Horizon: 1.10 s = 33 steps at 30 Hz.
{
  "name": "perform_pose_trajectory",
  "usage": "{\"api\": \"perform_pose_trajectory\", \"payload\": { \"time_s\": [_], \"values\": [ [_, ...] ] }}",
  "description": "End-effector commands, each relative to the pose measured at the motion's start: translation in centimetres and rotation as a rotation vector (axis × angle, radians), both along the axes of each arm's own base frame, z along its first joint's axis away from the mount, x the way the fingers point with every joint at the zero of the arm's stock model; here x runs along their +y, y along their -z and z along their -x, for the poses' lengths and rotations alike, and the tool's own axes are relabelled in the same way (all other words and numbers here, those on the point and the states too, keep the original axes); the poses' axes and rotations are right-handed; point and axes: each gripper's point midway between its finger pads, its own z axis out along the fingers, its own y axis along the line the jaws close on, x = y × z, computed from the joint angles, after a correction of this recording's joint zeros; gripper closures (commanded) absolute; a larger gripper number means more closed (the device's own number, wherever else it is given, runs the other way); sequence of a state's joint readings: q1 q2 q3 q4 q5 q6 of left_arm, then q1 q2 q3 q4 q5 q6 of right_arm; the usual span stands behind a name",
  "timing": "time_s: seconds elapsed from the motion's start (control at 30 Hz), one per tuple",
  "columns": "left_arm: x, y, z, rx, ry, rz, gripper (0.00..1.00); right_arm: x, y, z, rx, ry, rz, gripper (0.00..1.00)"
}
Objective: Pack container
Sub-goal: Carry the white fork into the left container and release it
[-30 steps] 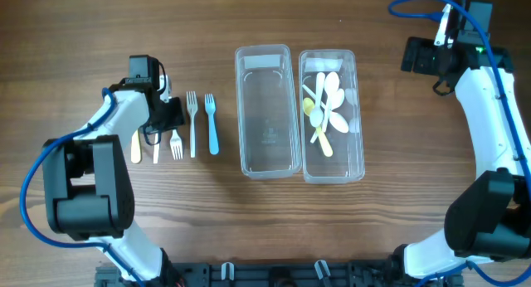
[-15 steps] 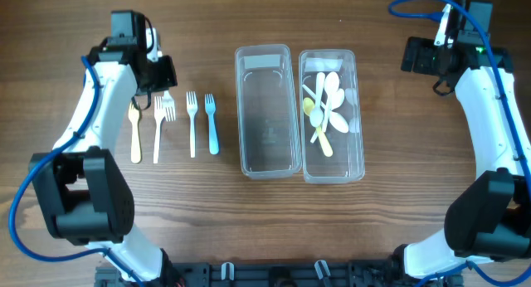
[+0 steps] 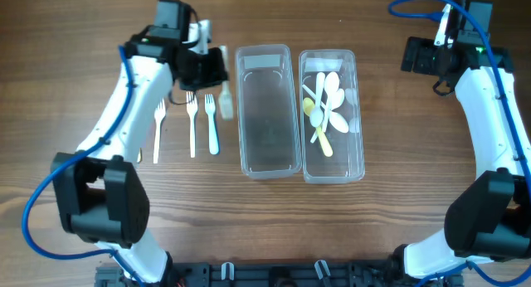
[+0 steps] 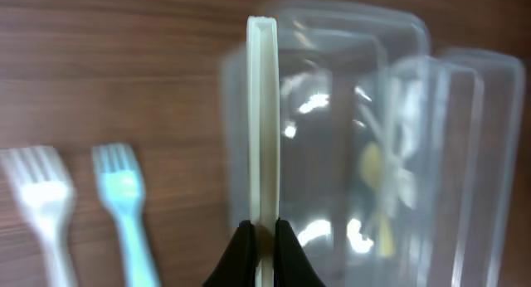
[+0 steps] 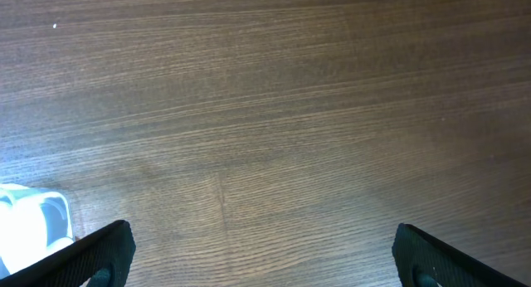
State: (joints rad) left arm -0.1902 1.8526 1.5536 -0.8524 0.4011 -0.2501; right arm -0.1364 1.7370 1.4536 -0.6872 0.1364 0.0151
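Near the far edge of the table, a little left of the middle, the left gripper is clamped on a pale cream plastic utensil. It is probably a fork and is held by its thin handle. In the overhead view its lower end hangs just beside the left wall of the empty clear plastic rectangular container. Just beside that one, on its right, stands a second clear plastic container with white and yellow plastic spoons inside. Towards the left edge, two white plastic forks and a light blue plastic fork lie in a row on the wood. At the far right corner the right gripper hangs over bare wood with its jaws wide apart and holds nothing. I judge the step in hand to be bringing a fork to the empty container. The next move calls for a small shift to the right, until the fork is above the inside of that container, and then a release.
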Motion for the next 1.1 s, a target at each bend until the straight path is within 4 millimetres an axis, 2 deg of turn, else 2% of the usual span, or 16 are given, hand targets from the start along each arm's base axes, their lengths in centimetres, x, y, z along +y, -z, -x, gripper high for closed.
{"api": "perform_pose_trajectory", "payload": {
  "time_s": [0.0, 0.13, 0.27, 0.4, 0.53, 0.83, 0.87, 0.9, 0.93, 0.97, 1.07],
  "values": [
    [-4.5, -2.2, 1.4, -0.012, 0.085, 0.092, 0.96, -0.1, -1.8, -0.3, -0.044, 0.013, 0.011, 0.0],
    [-7.6, -2.2, 2.5, -0.011, 0.12, 0.091, 0.96, -0.1, -1.8, -0.3, -0.044, 0.013, 0.011, 0.0],
    [-8.5, -1.6, 2.8, 0.001, 0.047, 0.028, 0.96, -0.1, -1.8, -0.3, -0.044, 0.013, 0.011, 0.0],
    [-9.7, -1.6, 3.5, 0.006, 0.054, 0.029, 0.96, -0.1, -1.8, -0.3, -0.044, 0.013, 0.011, 0.0],
    [-9.5, -1.2, 3.5, 0.023, -0.027, -0.012, 0.96, -0.1, -1.8, -0.3, -0.044, 0.013, 0.011, 0.0],
    [-9.3, -0.7, 3.4, 0.016, -0.056, -0.051, 0.95, -0.1, -1.8, -0.3, -0.044, 0.013, 0.011, 0.0],
    [-9.2, -0.7, 3.3, 0.014, -0.057, -0.054, 0.91, -0.1, -1.8, -0.3, -0.044, 0.013, 0.011, 0.0],
    [-9.2, -0.7, 3.2, 0.011, -0.056, -0.053, 0.75, -0.1, -1.8, -0.3, -0.044, 0.012, 0.011, 0.0],
    [-9.2, -0.7, 3.2, 0.008, -0.056, -0.051, 0.53, -0.1, -1.8, -0.3, -0.044, 0.013, 0.011, 0.0],
    [-9.3, -0.7, 3.1, 0.006, -0.056, -0.05, 0.49, -0.1, -1.8, -0.3, -0.044, 0.013, 0.011, 0.0],
    [-9.3, -0.8, 3.0, 0.003, -0.057, -0.048, 0.45, -0.1, -1.8, -0.3, -0.044, 0.013, 0.011, 0.0]
  ]
}}
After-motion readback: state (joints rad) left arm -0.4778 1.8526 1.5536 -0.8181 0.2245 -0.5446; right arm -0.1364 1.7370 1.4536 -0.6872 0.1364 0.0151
